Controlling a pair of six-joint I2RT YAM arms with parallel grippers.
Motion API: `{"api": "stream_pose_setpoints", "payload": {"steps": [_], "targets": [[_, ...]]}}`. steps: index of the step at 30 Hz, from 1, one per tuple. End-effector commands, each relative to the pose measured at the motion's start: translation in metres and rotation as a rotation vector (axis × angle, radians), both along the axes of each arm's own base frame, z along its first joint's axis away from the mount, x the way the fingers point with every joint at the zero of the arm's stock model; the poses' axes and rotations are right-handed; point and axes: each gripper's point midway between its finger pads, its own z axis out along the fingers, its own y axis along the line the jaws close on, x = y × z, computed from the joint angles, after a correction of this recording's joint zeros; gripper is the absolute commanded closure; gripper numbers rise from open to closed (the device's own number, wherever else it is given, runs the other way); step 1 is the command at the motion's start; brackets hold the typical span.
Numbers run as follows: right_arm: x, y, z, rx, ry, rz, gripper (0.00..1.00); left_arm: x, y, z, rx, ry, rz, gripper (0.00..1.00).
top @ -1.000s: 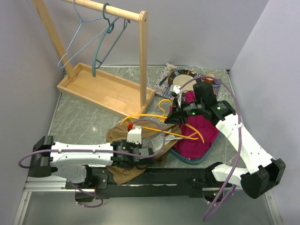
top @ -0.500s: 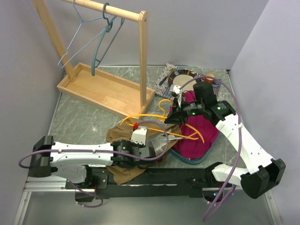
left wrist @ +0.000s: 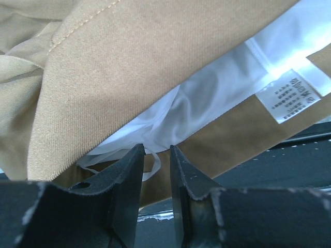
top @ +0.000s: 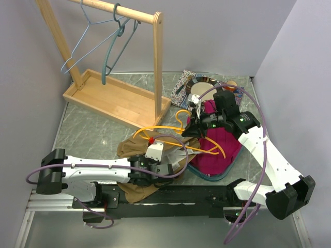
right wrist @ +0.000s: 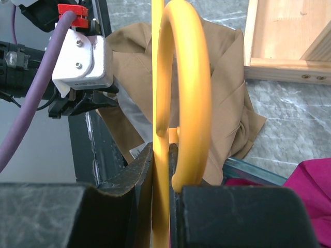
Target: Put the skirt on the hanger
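The tan skirt (top: 132, 147) lies crumpled on the table near the front centre. My right gripper (top: 192, 129) is shut on the yellow hanger (top: 165, 129) and holds it just above the skirt; the right wrist view shows the hanger's stem (right wrist: 161, 103) clamped between the fingers, with the skirt (right wrist: 222, 67) below. My left gripper (top: 175, 168) is at the skirt's front right edge. In the left wrist view its jaws (left wrist: 156, 150) stand slightly apart at the skirt's white lining (left wrist: 207, 98), under the tan cloth (left wrist: 129, 67). A thin white ribbon shows between the tips.
A wooden rack (top: 116, 101) stands at the back left with a blue hanger (top: 83, 46) and a teal hanger (top: 111, 51) on its bar. A bin with magenta cloth (top: 222, 142) sits right of the skirt. Patterned clothes (top: 194, 82) lie behind it. A black rail (top: 181, 199) runs along the front.
My left gripper has turned a little at the skirt's front edge. The right gripper and the yellow hanger have stayed still.
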Motion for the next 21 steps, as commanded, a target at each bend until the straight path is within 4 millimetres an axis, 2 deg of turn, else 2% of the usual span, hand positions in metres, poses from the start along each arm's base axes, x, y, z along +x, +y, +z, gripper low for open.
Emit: {"api": "stream_pose_setpoints", "payload": {"steps": [1,6,13,18,21], "targets": [[-0.001,0.0,0.016,0.043,-0.061,0.011,1.0,0.001,-0.001,0.006,0.011,-0.02,0.001,0.69],[-0.002,0.0,0.017,0.044,-0.06,0.012,1.0,0.0,0.0,0.002,0.028,-0.015,0.002,0.74],[-0.002,-0.001,0.018,0.045,-0.064,0.009,1.0,0.001,-0.003,0.009,0.009,-0.02,-0.012,0.99],[0.0,-0.003,0.018,0.036,-0.08,0.002,1.0,0.009,0.001,0.033,-0.079,-0.059,0.014,0.99],[-0.001,-0.004,0.02,0.035,-0.088,0.002,1.0,0.024,0.003,0.051,-0.195,-0.066,0.033,0.99]]}}
